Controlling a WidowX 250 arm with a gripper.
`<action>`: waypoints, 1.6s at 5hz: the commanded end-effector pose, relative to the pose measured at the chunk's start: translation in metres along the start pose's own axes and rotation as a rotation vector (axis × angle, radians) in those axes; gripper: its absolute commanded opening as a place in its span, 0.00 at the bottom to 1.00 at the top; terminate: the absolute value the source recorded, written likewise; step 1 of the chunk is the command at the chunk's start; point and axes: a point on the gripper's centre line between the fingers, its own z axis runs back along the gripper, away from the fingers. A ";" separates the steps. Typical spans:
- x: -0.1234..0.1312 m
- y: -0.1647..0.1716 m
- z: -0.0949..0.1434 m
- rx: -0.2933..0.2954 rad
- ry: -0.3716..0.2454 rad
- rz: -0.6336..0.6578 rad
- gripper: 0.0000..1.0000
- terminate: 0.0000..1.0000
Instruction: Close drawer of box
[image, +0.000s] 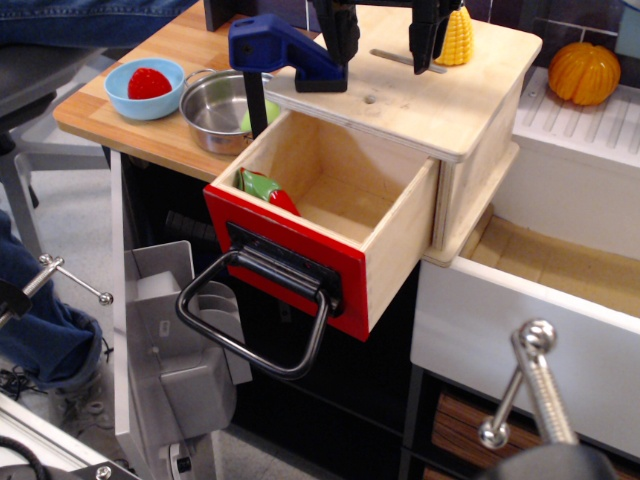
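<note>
Wooden counter (120, 125): one box (440, 90), one drawer (330, 215) open; gripper (385, 50) state unclear.

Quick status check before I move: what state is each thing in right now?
drawer: pulled out, holding a red and green item
loop handle: hanging down, free
box: clamped to the counter
white drawer: open
steel pot: uncovered
blue bowl: holding a red item
gripper: not in view

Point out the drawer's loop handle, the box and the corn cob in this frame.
drawer handle (262, 333): main camera view, on the loop's lower left bar.
box (440, 95): main camera view, on its bare top panel.
corn cob (456, 38): main camera view, on the middle of the cob.
</note>
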 end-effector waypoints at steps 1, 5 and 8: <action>0.000 0.000 0.000 0.000 0.000 0.000 1.00 0.00; -0.115 0.014 0.025 0.026 0.075 -0.145 1.00 0.00; -0.146 0.061 -0.034 0.093 0.026 -0.167 1.00 0.00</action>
